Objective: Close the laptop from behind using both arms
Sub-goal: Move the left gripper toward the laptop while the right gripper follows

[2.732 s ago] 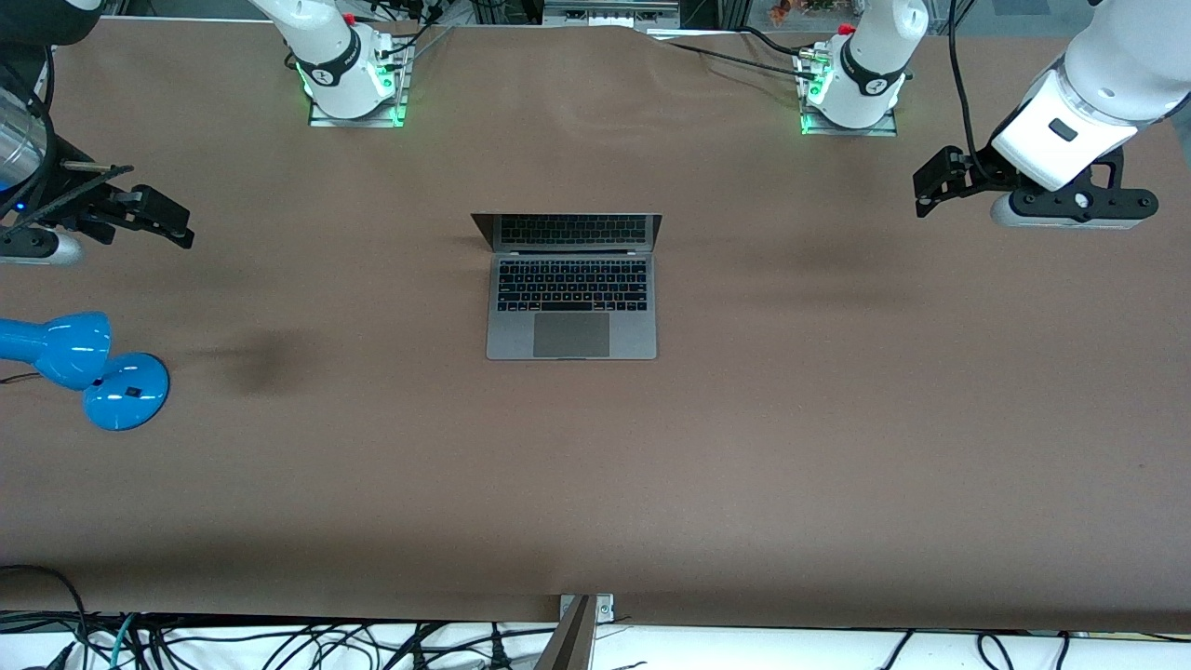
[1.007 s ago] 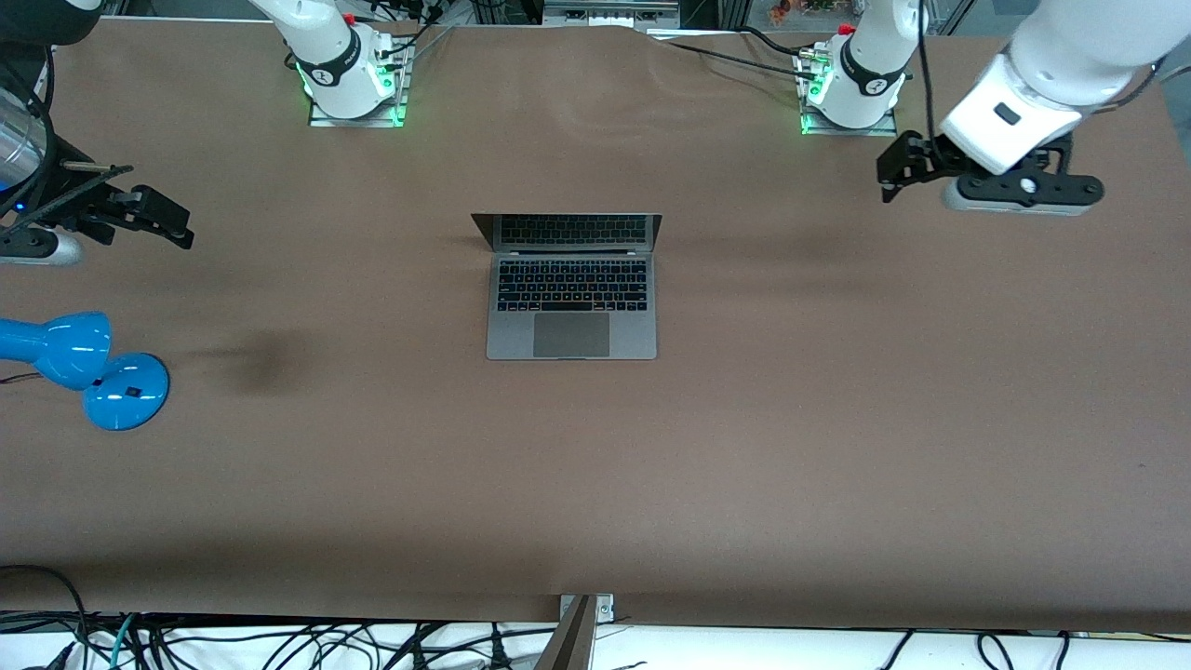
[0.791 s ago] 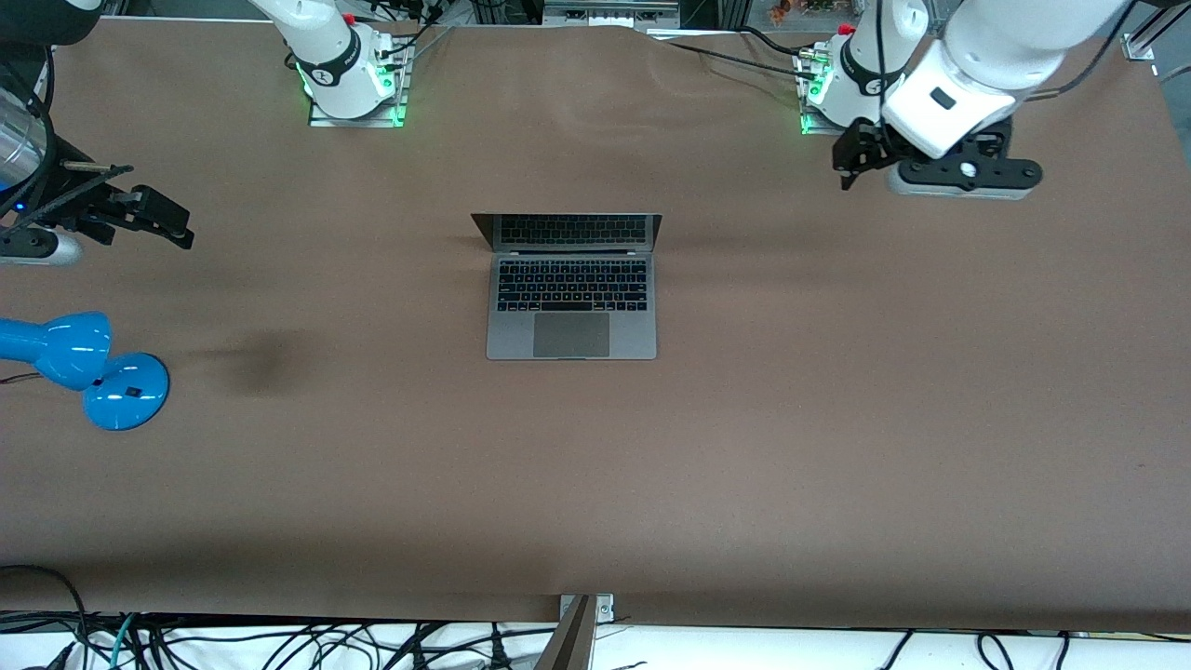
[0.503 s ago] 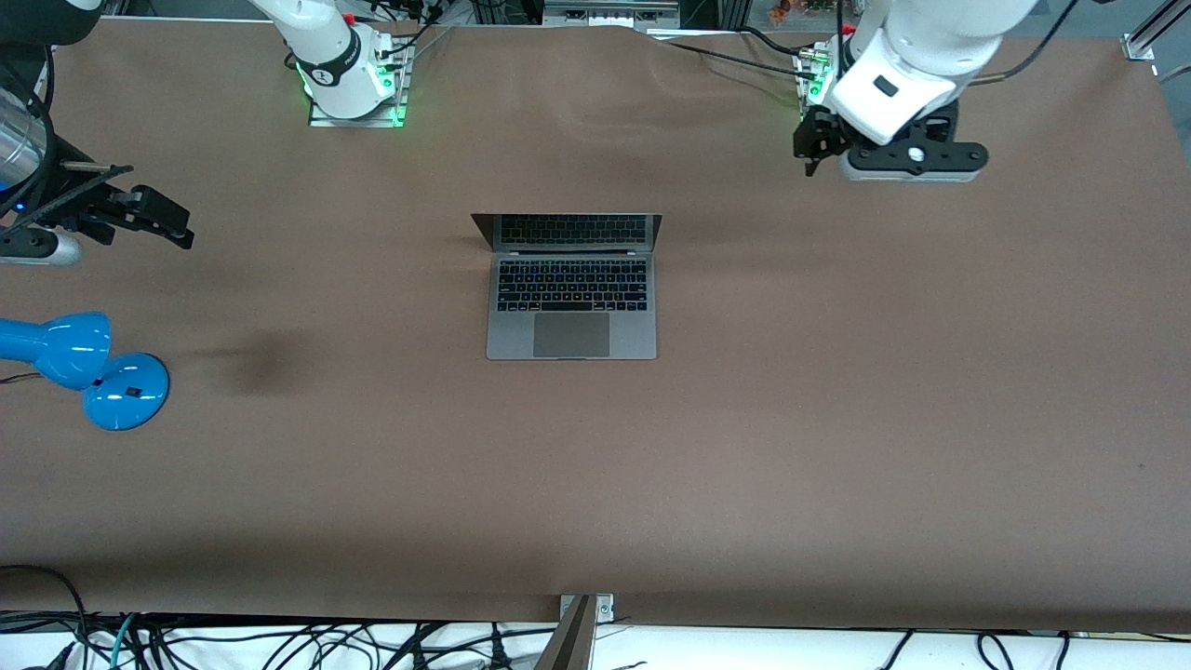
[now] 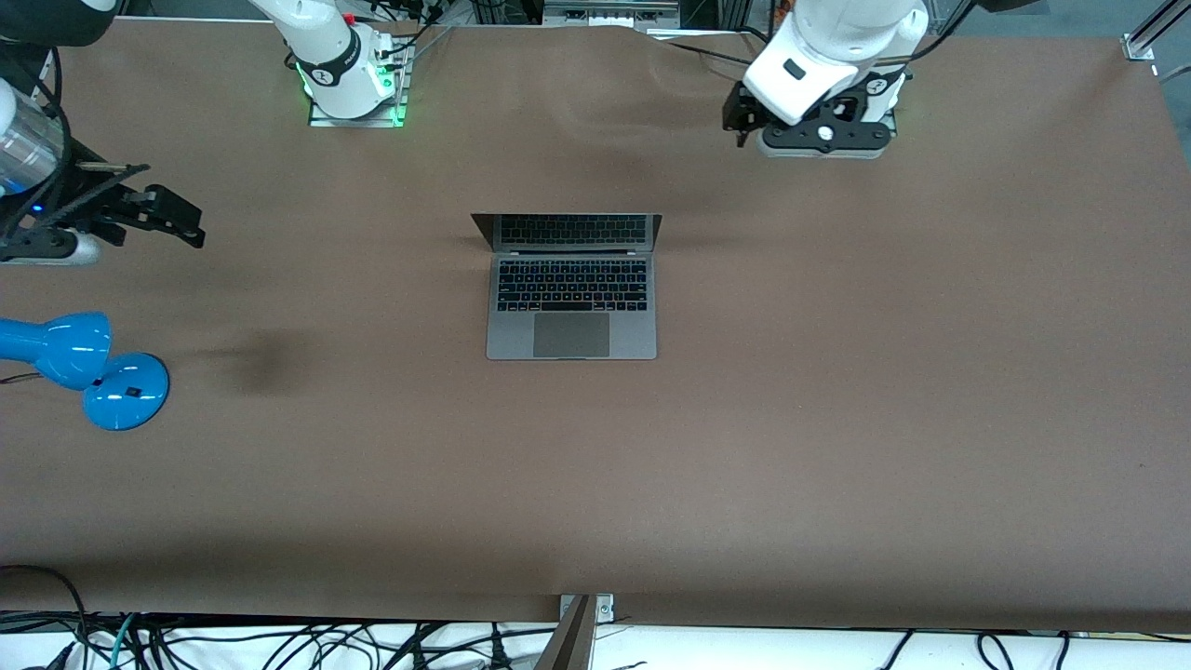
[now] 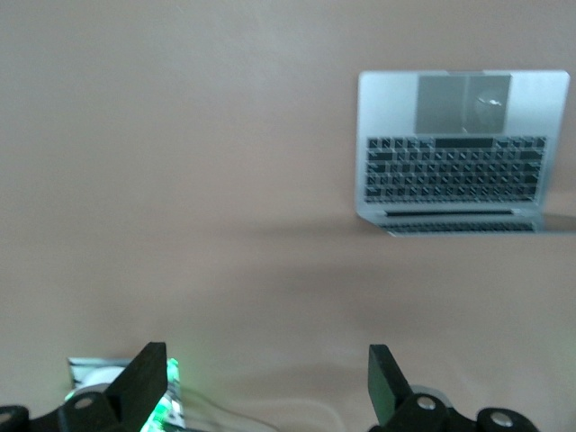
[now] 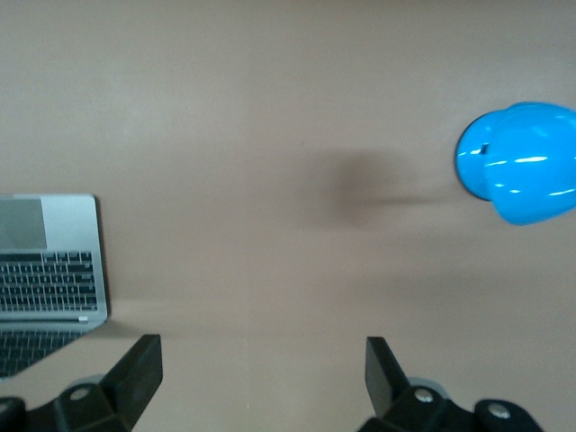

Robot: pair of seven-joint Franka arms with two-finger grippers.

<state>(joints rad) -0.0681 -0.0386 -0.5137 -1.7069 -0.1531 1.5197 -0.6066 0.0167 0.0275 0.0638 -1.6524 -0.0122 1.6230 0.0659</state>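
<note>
My left gripper (image 5: 742,116) has its jaws wide apart, holding nothing, up over the table (image 5: 837,419) near its own base, at about two o'clock from the laptop (image 5: 571,288). My right gripper (image 5: 177,221) is wide apart and empty too, over the table at about nine o'clock from the laptop. The laptop sits open in the middle. A blue lamp (image 5: 88,368) stands at eight o'clock.
</note>
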